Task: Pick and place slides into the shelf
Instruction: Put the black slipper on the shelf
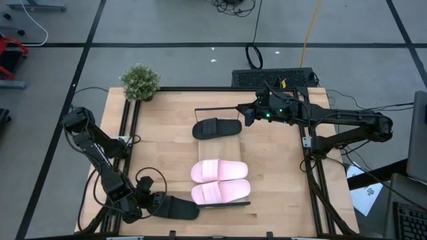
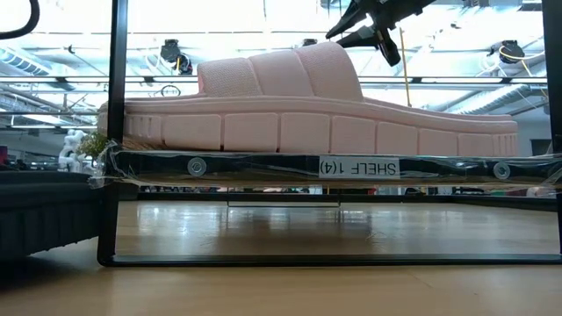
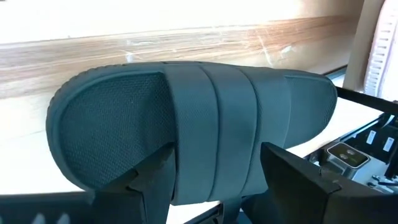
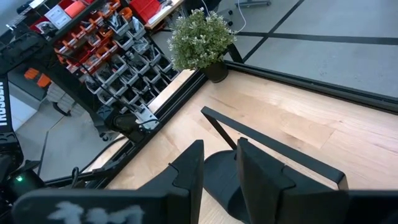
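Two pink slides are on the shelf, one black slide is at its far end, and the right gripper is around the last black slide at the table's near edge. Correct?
Not quite: the left gripper, not the right, is around the last black slide, as the high view shows. The two pink slides are on the shelf, with the other black slide at its far end.

Left arm (image 1: pixel 100 157): matte black, slim tubular links between bulkier rounded joint housings; thin black cable looping beside the wrist. Left gripper (image 3: pixel 214 180): two broad, flat, dark fingers (image 3: pixel 149 180) with angular, stepped edges.

Right arm (image 1: pixel 340 127): same black finish, long straight links, chunky joints; a small green indicator light glowing on the wrist housing; black cables trailing along it. Right gripper (image 4: pixel 219 171): two flat dark fingers (image 4: pixel 186 174), squared at the tips, plain faces.
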`<action>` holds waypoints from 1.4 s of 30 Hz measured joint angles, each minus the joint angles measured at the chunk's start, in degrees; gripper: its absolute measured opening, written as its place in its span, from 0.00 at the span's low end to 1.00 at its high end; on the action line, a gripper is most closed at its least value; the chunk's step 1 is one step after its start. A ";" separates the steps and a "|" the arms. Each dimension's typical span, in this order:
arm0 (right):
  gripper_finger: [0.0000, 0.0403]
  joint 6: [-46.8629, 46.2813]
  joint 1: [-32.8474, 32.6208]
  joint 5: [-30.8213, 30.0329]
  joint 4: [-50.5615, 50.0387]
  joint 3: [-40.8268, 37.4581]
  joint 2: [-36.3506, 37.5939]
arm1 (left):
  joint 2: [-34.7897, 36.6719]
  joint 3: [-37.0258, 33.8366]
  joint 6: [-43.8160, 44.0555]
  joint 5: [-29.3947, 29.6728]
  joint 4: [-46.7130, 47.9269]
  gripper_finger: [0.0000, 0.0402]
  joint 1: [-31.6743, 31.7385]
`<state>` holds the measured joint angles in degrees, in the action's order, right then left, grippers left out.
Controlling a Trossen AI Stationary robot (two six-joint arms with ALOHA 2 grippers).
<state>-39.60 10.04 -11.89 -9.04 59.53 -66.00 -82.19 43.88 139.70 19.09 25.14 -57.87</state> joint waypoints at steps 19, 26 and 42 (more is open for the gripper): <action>0.21 0.00 0.00 -0.01 0.22 0.00 -0.01 | -6.21 0.00 1.22 -1.23 -4.61 0.27 -0.41; 0.21 -0.02 0.00 0.01 0.20 0.00 -0.02 | -6.10 0.00 0.38 -0.41 -4.45 0.04 -1.53; 0.21 1.21 0.00 0.21 0.18 0.00 -0.02 | -0.64 0.00 0.99 0.66 -3.21 0.00 -2.16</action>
<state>-38.39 10.04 -11.68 -8.86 59.53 -66.02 -82.83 43.88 140.69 19.75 21.93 -60.03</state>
